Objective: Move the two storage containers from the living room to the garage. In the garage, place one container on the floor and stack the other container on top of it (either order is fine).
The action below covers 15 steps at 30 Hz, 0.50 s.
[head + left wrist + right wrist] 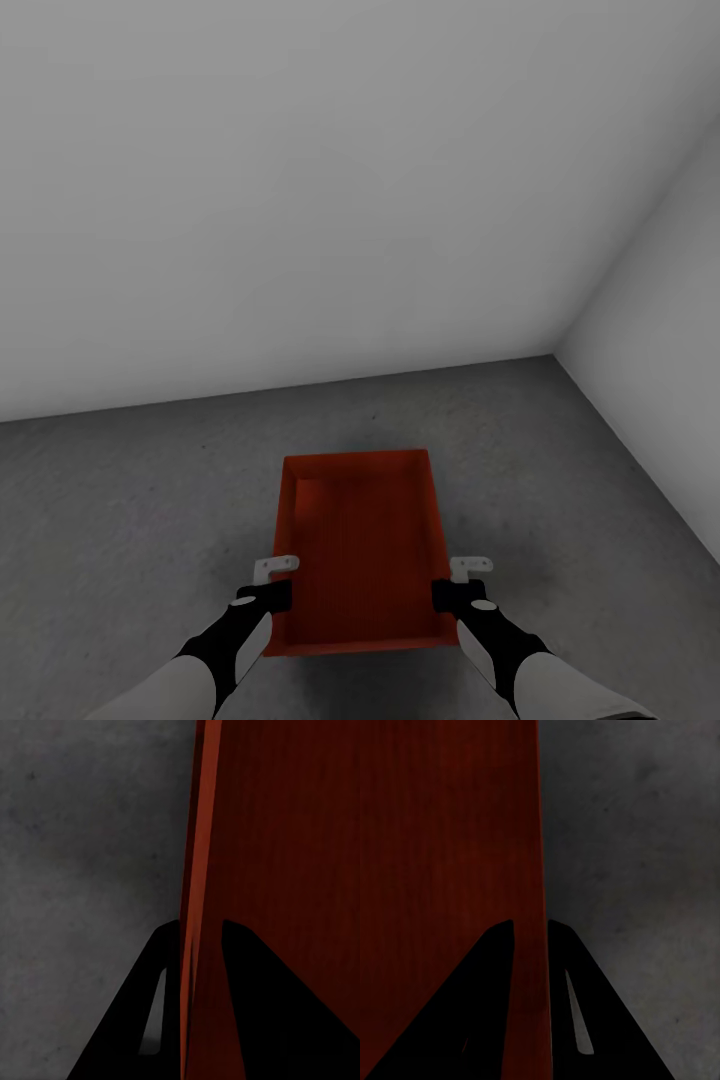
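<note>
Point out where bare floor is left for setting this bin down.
Open grey floor runs left of the storage container and ahead of it to the white wall. The right side narrows toward the corner. Left gripper and right gripper clamp its side walls.

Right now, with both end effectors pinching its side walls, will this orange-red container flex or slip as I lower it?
The storage container probably stays stiff: its walls look straight under both grips. Each end effector, left and right, pinches only a thin wall, so slipping seems possible. It is empty, so likely light.
</note>
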{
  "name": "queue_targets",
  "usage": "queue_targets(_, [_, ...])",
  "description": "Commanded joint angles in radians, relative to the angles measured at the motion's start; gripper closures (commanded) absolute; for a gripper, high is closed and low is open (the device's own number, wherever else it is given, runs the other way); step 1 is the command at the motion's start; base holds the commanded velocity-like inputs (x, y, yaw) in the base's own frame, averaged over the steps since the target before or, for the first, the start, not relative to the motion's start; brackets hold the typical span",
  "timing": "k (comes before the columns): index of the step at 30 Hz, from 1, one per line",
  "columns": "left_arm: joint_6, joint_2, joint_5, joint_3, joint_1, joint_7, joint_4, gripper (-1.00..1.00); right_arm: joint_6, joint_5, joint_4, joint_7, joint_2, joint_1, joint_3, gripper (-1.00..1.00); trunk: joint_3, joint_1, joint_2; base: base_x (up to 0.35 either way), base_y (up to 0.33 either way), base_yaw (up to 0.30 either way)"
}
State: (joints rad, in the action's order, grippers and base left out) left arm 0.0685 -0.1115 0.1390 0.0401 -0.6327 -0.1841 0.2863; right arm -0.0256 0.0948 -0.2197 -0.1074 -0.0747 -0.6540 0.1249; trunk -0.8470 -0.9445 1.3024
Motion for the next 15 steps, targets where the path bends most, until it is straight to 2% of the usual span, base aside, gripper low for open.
queue_targets(1, [0.007, 0.036, -0.006, -0.008, 0.000, -0.026, 0.004, 1.00, -0.004, 0.003, 0.000, -0.014, 0.001, -0.001, -0.023, 1.00, -0.004, -0.004, 0.008, 0.000, 0.000, 0.000])
queue_targets(15, [0.007, 0.036, -0.007, -0.008, 0.001, -0.026, 0.003, 1.00, -0.004, 0.003, 0.000, -0.014, 0.001, -0.001, -0.023, 1.00, -0.048, -0.058, 0.106, 0.000, 0.000, 0.000])
